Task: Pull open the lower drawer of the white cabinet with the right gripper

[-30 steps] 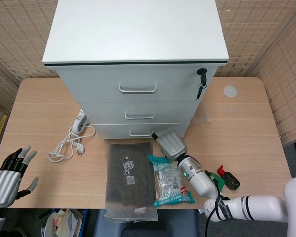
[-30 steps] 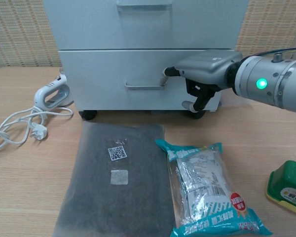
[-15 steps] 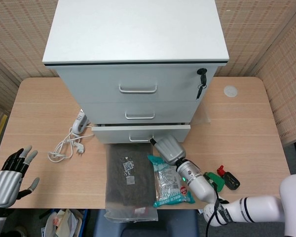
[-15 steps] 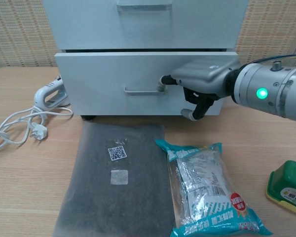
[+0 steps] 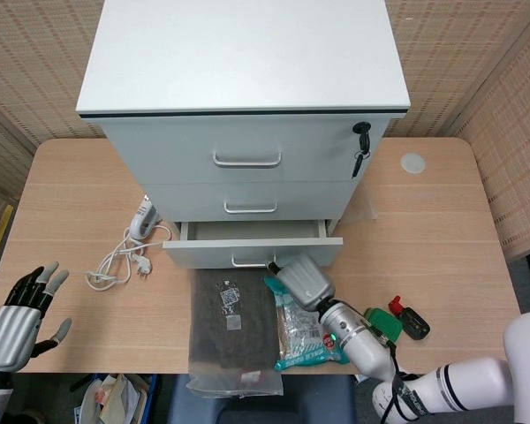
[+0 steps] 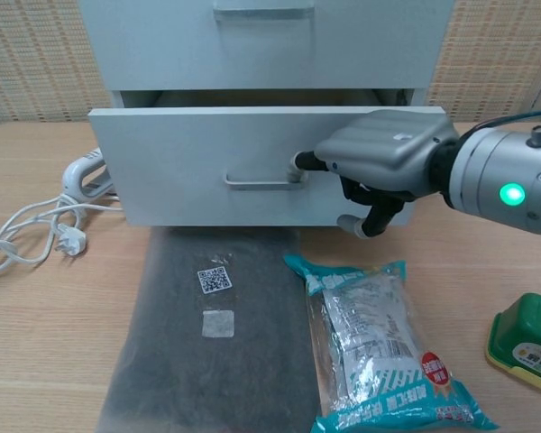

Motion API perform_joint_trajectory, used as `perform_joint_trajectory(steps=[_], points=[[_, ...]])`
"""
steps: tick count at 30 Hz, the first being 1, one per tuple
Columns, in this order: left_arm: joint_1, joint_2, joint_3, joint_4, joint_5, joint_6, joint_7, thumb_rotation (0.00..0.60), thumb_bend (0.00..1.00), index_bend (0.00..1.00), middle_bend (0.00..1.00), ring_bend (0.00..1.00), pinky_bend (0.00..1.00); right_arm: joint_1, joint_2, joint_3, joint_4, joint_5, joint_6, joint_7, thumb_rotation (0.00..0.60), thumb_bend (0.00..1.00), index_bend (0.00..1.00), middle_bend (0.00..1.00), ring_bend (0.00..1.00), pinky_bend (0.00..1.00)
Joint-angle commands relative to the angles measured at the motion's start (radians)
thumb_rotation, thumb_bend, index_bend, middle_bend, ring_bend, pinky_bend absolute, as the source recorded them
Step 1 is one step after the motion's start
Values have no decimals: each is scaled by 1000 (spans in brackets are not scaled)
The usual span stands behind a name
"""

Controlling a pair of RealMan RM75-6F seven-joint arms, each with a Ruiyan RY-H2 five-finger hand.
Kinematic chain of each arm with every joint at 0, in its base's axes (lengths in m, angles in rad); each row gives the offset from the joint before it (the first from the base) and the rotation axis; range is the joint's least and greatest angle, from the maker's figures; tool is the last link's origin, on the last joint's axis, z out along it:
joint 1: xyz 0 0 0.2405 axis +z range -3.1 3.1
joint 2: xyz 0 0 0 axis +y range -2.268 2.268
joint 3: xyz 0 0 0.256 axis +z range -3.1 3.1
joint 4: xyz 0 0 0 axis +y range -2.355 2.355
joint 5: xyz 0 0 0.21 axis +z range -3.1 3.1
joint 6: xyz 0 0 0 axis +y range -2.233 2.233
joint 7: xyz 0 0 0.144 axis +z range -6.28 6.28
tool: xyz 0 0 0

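Lower drawer now slides further out; my right hand hooks a fingertip behind its handle to pull, other fingers curled.

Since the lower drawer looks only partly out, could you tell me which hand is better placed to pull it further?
The right hand: a finger is hooked at the lower drawer handle. The left hand hangs open over the table's near left corner.
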Motion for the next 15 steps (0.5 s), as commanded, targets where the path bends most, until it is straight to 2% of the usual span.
perform_joint_trajectory(steps=[1, 15], points=[[1, -1, 1, 2, 0, -1, 0, 600, 325, 91, 2, 28, 112, -3, 1, -11, -10, -6, 9, -9, 600, 390, 155, 913, 932, 818], [1, -6, 2, 8, 3, 2, -2, 600, 325, 91, 2, 28, 112, -22, 7, -60, -75, -65, 53, -44, 600, 390, 156, 912, 938, 818]])
